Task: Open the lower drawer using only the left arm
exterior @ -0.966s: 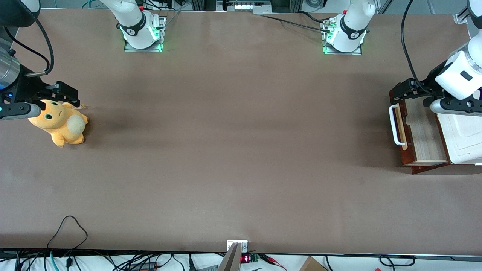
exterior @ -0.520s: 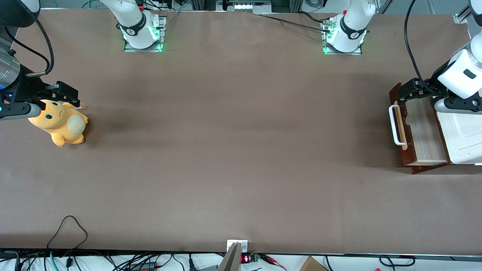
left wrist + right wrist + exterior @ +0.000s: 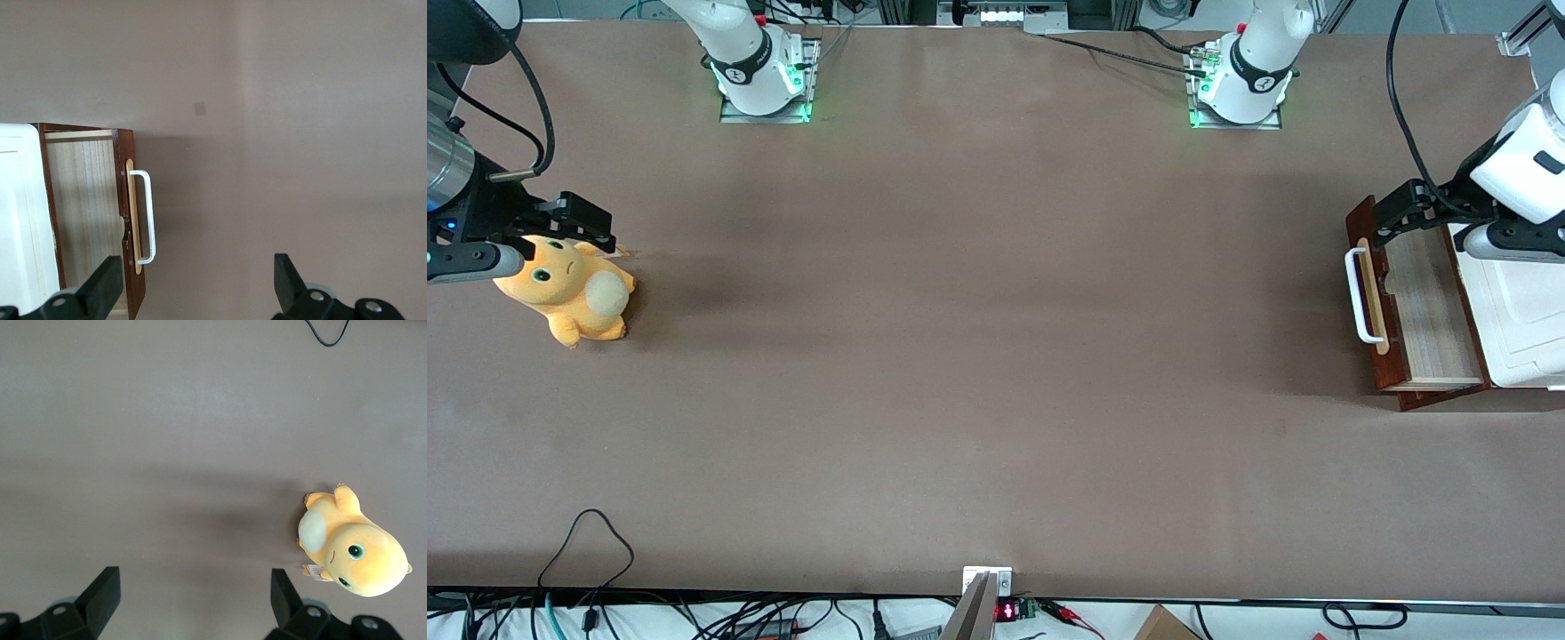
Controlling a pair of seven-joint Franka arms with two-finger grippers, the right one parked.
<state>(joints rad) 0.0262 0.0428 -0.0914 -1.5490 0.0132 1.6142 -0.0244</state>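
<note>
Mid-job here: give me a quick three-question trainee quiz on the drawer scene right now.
1. True or false: the lower drawer is pulled out, its pale inside showing.
2. The left arm's hand is: A) shut on the white handle; B) open, holding nothing; C) holding the plush toy.
3. Fill in: the plush toy lies toward the ___ arm's end of the table.

Key: 1 true; 2 B; 3 right.
</note>
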